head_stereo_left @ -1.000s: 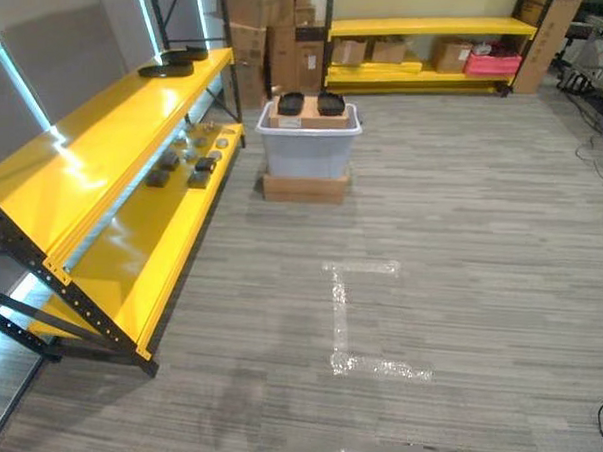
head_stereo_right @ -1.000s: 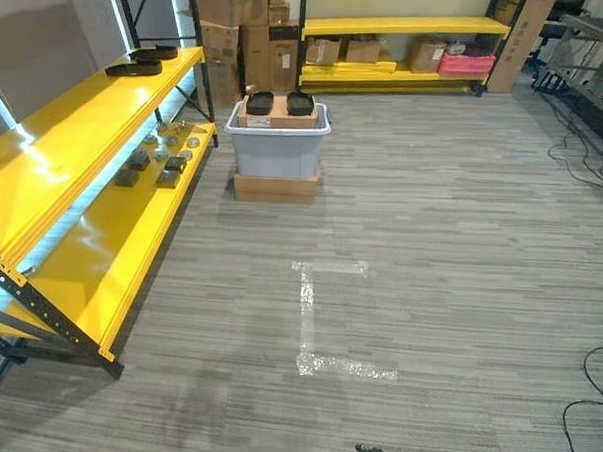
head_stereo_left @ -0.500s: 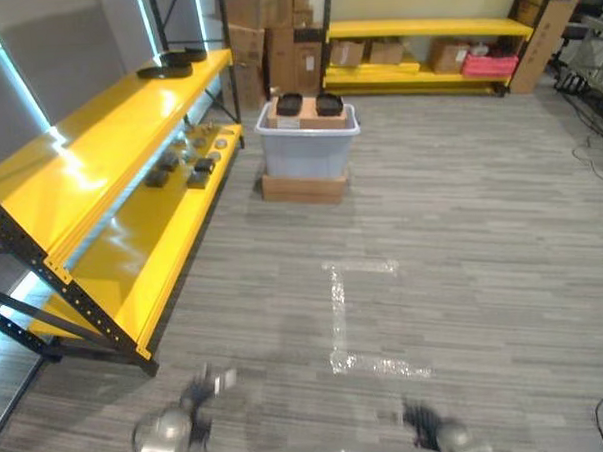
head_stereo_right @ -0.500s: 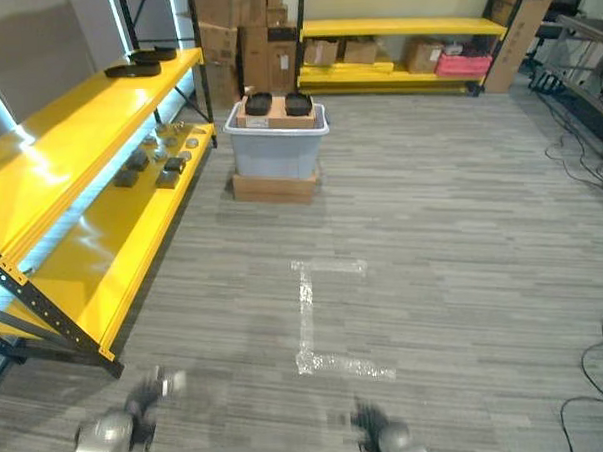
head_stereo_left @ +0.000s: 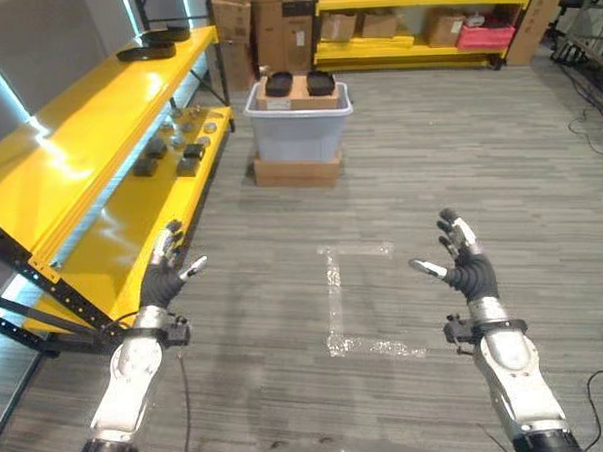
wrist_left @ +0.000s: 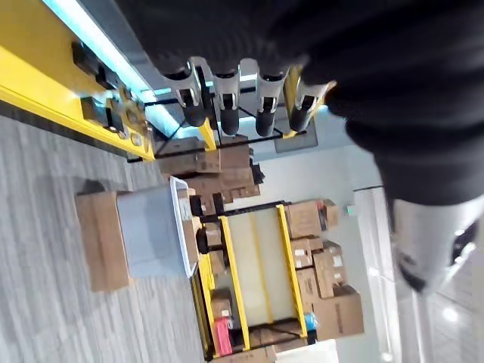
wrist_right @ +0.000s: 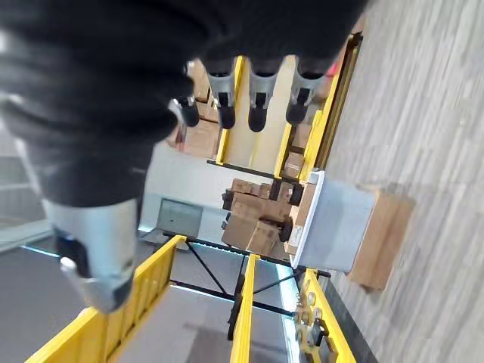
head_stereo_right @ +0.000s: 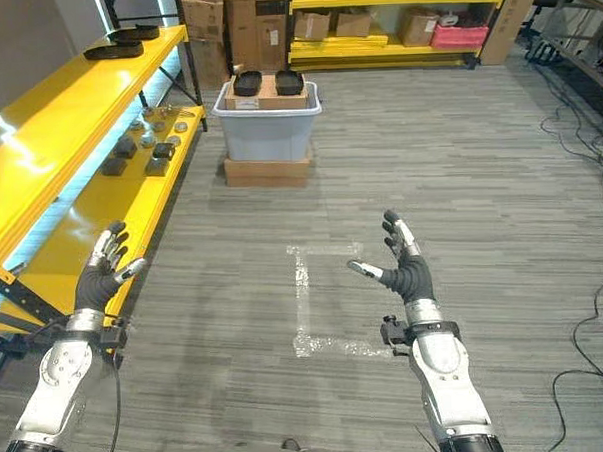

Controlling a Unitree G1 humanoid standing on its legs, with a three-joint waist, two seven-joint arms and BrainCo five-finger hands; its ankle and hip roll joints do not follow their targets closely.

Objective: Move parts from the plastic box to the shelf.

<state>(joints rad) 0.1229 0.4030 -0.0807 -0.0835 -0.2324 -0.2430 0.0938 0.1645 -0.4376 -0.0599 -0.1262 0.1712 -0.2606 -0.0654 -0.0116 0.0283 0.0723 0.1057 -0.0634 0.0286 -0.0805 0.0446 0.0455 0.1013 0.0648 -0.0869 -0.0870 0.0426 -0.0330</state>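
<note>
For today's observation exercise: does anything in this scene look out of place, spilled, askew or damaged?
Nothing stands out. The plastic box sits squarely on a flat cardboard carton, with dark parts on top. More parts lie on the yellow shelf. Left hand and right hand are open, holding nothing.

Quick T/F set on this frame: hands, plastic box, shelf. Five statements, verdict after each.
1. Both hands hold nothing. True: the left hand and right hand are open, fingers spread.
2. The plastic box stands on the yellow shelf. False: it sits on a flat cardboard box on the floor.
3. Dark parts lie on top of the box. True.
4. The shelf's lower level is bare. False: small parts lie there.
5. The right hand touches the box. False: it is far short of it.
</note>
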